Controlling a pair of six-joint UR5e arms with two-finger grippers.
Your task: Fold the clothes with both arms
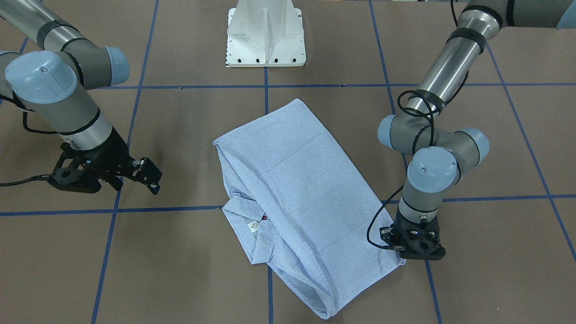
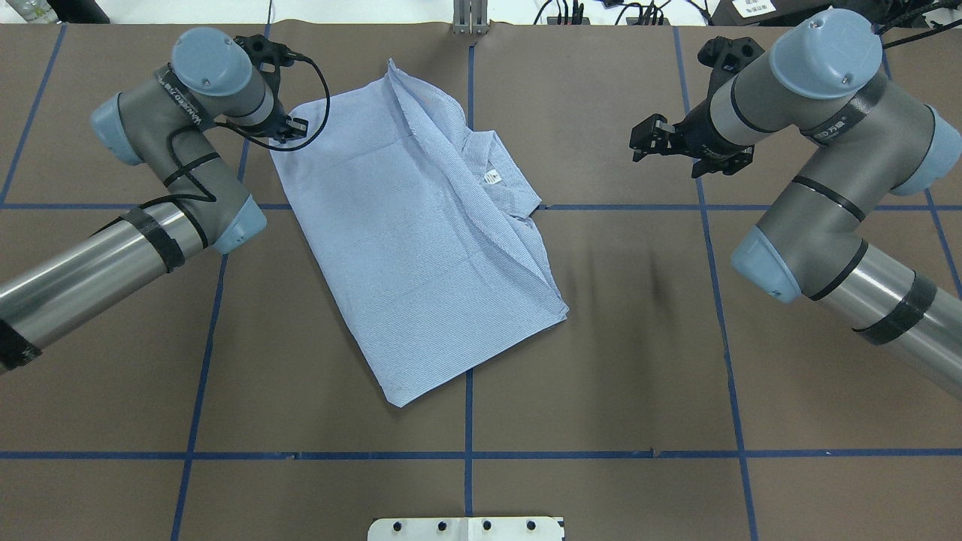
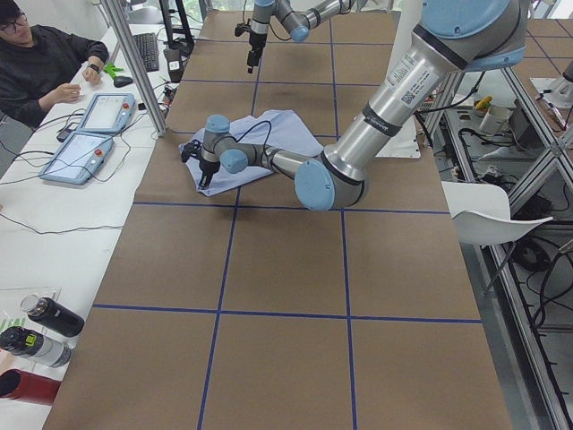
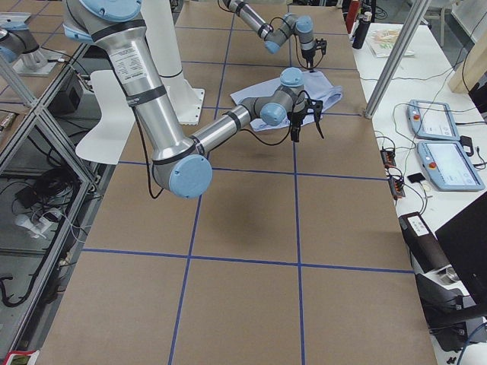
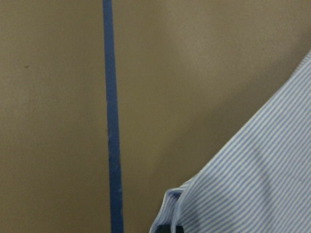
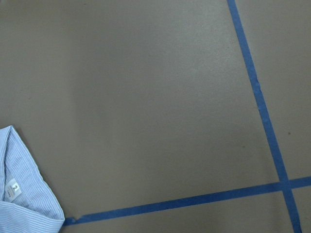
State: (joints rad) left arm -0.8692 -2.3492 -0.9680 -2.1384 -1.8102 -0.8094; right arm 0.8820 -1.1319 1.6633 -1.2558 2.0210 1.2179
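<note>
The light blue striped shirt (image 1: 297,180) (image 2: 406,240) lies folded into a long panel on the brown table, its collar and white neck label (image 1: 253,226) (image 2: 492,177) showing along one side. My left gripper (image 1: 411,257) (image 2: 289,129) points straight down at the shirt's far corner and looks shut on it. In the left wrist view that corner (image 5: 175,199) curls up to a dark fingertip at the bottom edge. My right gripper (image 1: 149,176) (image 2: 646,139) hovers open over bare table, well clear of the collar side. The right wrist view catches only the collar edge (image 6: 19,204).
The white pedestal base (image 1: 265,36) (image 2: 466,528) stands at the robot's side of the table. Blue tape lines (image 1: 135,209) cross the brown surface. A person (image 3: 45,63) sits at a side bench with control tablets (image 3: 89,134) and bottles (image 3: 45,331).
</note>
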